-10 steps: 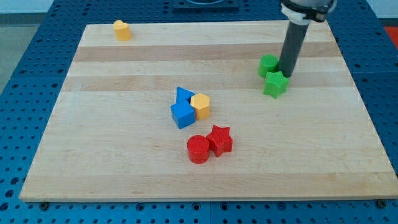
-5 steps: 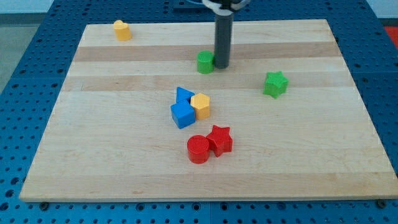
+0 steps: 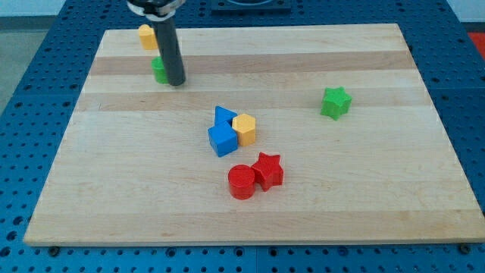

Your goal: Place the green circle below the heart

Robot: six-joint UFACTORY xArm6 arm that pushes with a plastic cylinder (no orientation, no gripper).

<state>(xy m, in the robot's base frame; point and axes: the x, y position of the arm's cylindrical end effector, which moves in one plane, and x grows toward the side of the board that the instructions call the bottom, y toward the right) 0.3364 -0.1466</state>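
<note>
The green circle [image 3: 158, 70] sits near the board's top left, partly hidden behind my rod. My tip [image 3: 176, 83] rests against the circle's right side. The yellow heart [image 3: 147, 36] stands just above and slightly left of the green circle, close to the board's top edge, partly covered by the rod.
A green star [image 3: 335, 102] lies at the right. A blue triangle [image 3: 223, 116], a blue cube [image 3: 223, 140] and a yellow hexagon [image 3: 244, 129] cluster at the centre. A red circle [image 3: 242, 182] and red star [image 3: 267, 170] touch below them. The wooden board [image 3: 379, 205] lies on a blue pegboard.
My tip has swept left across the top of the board, pushing the green circle from beside the green star to just under the yellow heart. The other blocks have not moved.
</note>
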